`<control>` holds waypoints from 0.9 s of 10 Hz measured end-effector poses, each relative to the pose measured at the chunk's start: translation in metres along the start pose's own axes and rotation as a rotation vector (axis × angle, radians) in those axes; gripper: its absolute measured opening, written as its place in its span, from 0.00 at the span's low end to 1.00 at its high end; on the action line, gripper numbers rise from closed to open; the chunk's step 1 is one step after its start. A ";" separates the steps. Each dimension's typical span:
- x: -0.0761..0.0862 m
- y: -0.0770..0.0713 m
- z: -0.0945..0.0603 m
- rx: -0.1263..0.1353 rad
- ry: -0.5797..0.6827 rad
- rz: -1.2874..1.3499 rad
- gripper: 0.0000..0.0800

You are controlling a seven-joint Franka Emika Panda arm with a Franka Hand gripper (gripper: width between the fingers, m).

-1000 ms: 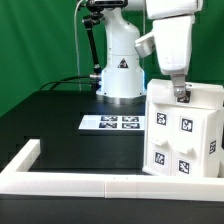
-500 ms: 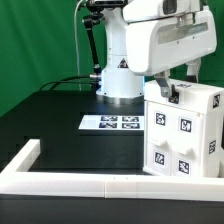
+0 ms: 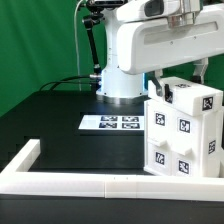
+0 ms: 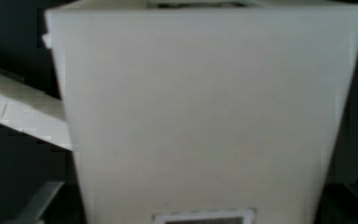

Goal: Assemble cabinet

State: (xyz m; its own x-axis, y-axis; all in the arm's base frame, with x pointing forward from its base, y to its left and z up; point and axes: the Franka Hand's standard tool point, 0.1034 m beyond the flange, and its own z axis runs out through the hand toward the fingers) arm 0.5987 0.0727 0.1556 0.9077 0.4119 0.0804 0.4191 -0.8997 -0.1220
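Leftmost in the exterior view, a low white border frame [image 3: 28,160] turns the table's near-left corner and runs along the near edge of the black table [image 3: 50,120]. Toward the middle, nearer the far edge, the marker board [image 3: 112,123] lies flat in front of the robot's white base [image 3: 120,82]. At the near-right corner stands the cabinet [image 3: 182,135], tilted, its marker faces turned to the camera, its foot against the frame. Above it the arm reaches down and the gripper [image 3: 167,92] meets the cabinet's top edge; its fingers are clamped on it. Up close, the wrist view is filled by the cabinet's white top [image 4: 194,110].
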 end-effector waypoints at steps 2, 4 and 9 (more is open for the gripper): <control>0.000 0.000 0.000 0.000 0.000 0.147 0.70; 0.000 0.000 0.000 0.000 0.001 0.268 0.70; 0.003 -0.009 0.002 -0.008 0.050 0.728 0.70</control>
State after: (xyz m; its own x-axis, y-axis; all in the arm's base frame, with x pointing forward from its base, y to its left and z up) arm 0.5977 0.0818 0.1552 0.9541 -0.2983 0.0270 -0.2908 -0.9441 -0.1551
